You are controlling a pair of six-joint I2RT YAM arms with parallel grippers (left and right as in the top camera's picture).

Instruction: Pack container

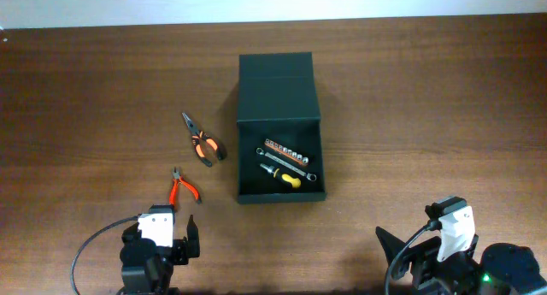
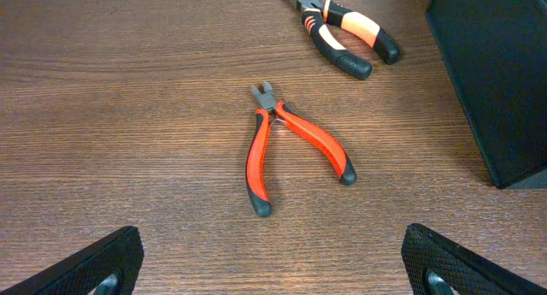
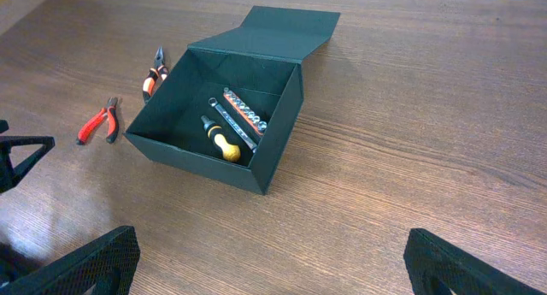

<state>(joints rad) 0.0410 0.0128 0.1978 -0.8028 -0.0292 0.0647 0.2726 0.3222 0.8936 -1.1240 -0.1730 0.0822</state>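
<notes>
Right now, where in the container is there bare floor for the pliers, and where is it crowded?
The container has a bare floor strip along its left wall, beside the yellow-handled screwdriver. Its middle and right are crowded: socket rail, wrench, screwdriver. Outside, the table right of the container is bare; left of it lie the needle-nose pliers and red-handled cutters.

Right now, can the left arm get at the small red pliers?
Probably yes. The red pliers lie on the table straight ahead of the open left gripper; the orange-and-black pliers and the container sit apart from them, blocking nothing.
</notes>
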